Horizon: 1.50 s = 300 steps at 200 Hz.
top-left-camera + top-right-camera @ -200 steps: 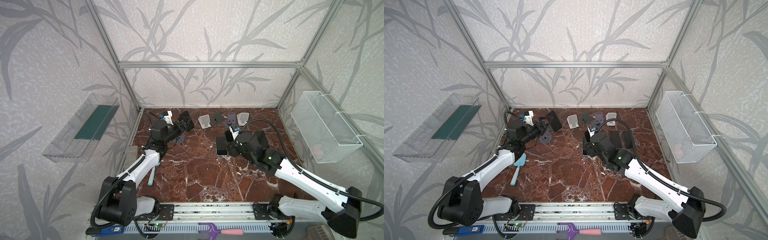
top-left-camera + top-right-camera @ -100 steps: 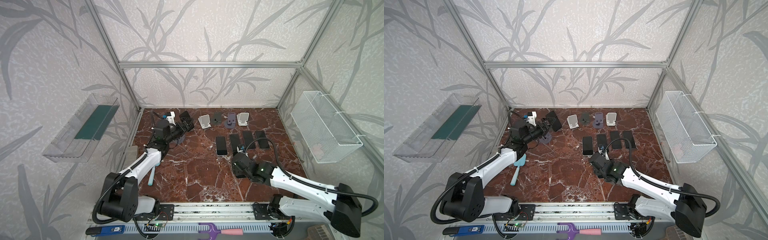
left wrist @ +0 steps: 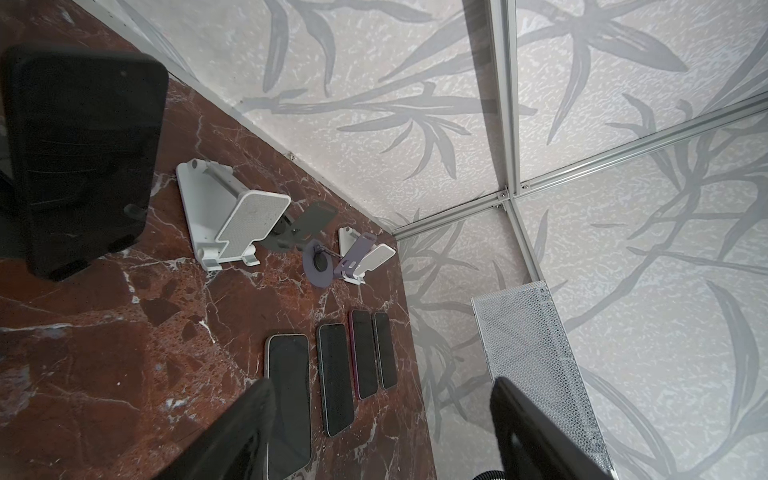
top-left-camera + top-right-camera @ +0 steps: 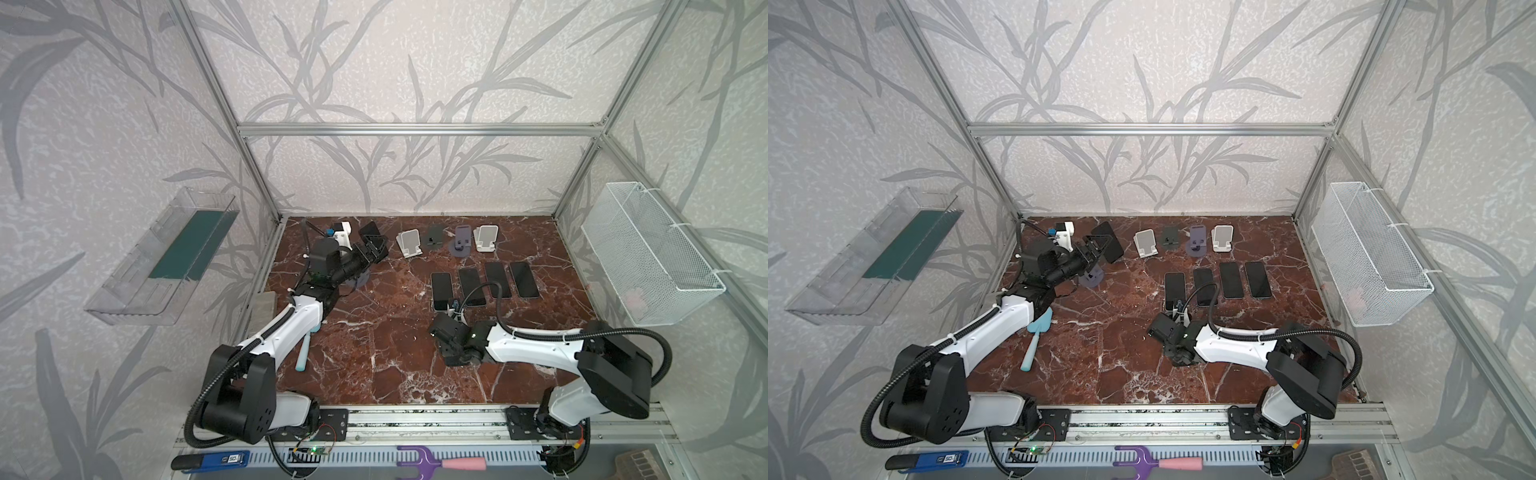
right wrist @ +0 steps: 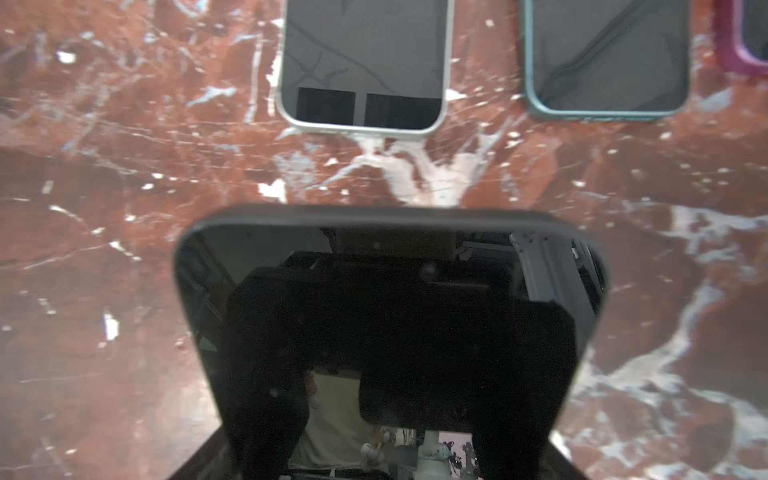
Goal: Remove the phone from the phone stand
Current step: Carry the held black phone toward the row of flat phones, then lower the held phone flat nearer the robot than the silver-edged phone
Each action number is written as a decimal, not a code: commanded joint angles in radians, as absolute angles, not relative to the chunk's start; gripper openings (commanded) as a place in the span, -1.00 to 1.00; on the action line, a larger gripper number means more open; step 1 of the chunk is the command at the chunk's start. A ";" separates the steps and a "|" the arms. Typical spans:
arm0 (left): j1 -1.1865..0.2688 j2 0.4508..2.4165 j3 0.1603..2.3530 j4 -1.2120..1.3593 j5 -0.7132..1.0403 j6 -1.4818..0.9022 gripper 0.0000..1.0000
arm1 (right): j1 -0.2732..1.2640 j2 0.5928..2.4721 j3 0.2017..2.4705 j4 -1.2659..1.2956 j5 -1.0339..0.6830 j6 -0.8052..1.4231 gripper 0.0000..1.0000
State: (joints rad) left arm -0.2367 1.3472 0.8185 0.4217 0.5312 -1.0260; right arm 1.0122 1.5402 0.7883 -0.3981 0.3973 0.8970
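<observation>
Left gripper open beside the phone on its stand; right gripper grips another phone.

In both top views the phone [image 4: 1108,243] leans on the stand [image 4: 1092,279] at the upper left of the table [image 4: 374,374], near its back edge, with little room around it. The left gripper [image 3: 382,386] has its fingers spread with nothing between them, just beside the phone's edge. Right of centre, the right gripper [image 4: 451,353] is clamped on a held phone [image 5: 390,324], just short of the near ends of four phones [image 4: 524,279] lying in a row. Bare table lies open between the arms.
</observation>
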 commanded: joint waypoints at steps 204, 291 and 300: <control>-0.243 1.354 0.839 0.488 0.567 -1.074 0.64 | 1.086 1.700 0.894 -0.506 0.483 1.006 0.48; -0.243 1.350 0.841 0.467 0.557 -1.054 0.64 | 1.042 1.745 0.872 -0.472 0.484 0.966 0.54; -0.243 1.350 0.843 0.459 0.553 -1.047 0.64 | 1.033 1.745 0.861 -0.462 0.478 0.961 0.55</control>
State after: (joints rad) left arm -0.2417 1.3487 0.8185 0.4637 0.5518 -1.0668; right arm 1.0611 1.7103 0.9001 -0.4412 0.4679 0.9928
